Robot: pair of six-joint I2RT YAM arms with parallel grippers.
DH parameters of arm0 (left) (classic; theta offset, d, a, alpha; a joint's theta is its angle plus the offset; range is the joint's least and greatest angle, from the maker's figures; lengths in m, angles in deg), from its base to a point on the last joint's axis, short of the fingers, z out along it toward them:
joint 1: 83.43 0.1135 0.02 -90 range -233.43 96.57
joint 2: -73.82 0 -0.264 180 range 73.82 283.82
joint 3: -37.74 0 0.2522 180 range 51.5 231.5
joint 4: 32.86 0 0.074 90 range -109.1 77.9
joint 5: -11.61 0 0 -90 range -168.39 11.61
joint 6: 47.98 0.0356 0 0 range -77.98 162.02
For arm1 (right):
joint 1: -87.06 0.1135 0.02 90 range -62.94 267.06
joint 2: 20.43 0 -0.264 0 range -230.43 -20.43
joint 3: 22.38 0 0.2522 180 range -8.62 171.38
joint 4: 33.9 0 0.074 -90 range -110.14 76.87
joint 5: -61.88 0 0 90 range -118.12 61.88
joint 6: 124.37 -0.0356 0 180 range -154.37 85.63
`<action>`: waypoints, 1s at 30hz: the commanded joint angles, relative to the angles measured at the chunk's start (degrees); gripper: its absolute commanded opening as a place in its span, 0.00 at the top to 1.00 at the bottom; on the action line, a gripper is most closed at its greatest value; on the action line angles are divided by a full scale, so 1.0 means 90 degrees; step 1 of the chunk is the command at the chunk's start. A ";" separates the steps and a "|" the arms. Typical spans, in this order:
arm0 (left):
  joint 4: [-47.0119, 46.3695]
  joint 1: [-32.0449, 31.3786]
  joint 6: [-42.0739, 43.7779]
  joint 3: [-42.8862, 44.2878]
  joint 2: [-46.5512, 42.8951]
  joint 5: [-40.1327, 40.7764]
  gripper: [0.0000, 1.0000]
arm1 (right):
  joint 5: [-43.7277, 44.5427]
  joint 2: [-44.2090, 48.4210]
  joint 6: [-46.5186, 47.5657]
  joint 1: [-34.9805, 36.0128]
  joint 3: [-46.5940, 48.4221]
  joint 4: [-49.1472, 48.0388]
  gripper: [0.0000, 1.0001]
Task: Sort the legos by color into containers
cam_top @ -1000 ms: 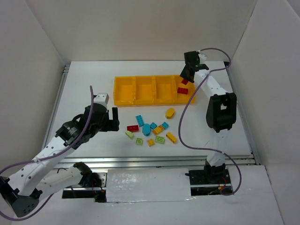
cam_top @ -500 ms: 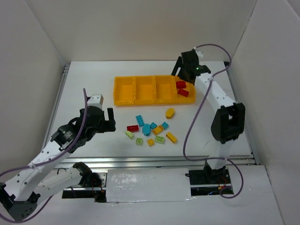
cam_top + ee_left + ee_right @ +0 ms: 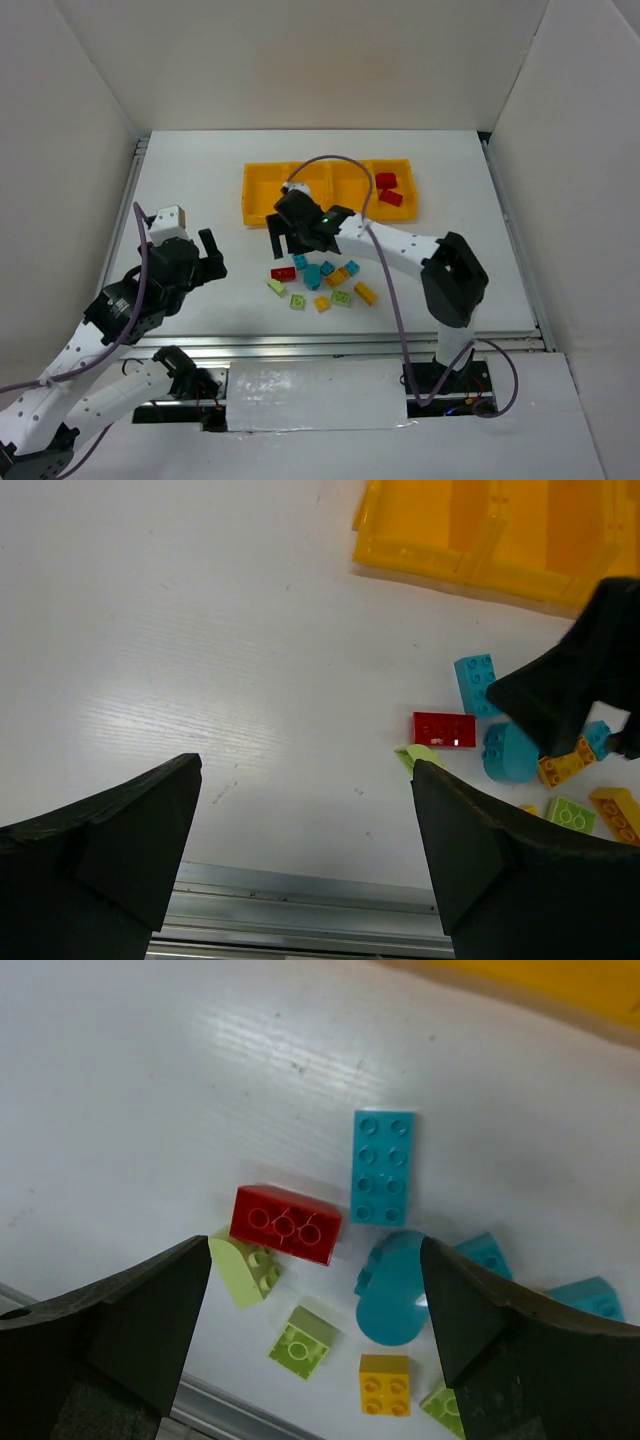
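The white tabletop takes up most of the space in front of me. Toward its far side sits the long orange-yellow tray, four square compartments in a row. Two red bricks lie in the rightmost compartment.

The right arm reaches across to the left, and the left arm is drawn up over the near left part of the tabletop. The right end effector hangs over the left edge of the loose pile with its jaws spread wide and nothing between them. The left end effector is also spread wide and empty, over bare tabletop to the left of the pile.

The remaining legos lie scattered just in front of the tray. In the right wrist view a long cyan brick lies farthest out, with a red brick just beside it, between the fingers. A rounded cyan piece is next to those. Nearer are a rounded pale green piece touching the red brick, a pale green square and a small yellow square.
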 commanded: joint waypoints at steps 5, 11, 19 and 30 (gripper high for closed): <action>-0.0058 -0.0006 -0.0064 0.0026 0.0071 0.0086 0.01 | 0.1261 -0.0599 -0.0526 0.0948 0.0933 0.0903 0.06; -0.0107 -0.0006 -0.0025 0.0016 0.0061 0.0027 0.00 | 0.1750 -0.0083 -0.3093 0.1095 0.0594 0.1100 0.00; -0.0301 -0.0016 0.0168 -0.0130 -0.0212 -0.0225 0.00 | 0.2288 -0.0267 -0.4200 0.1232 0.0786 0.1429 0.00; -0.1385 -0.0074 -0.0484 -0.0218 0.2022 -0.1944 0.01 | 0.3528 0.2700 -0.4278 0.0988 -0.1028 0.2182 0.00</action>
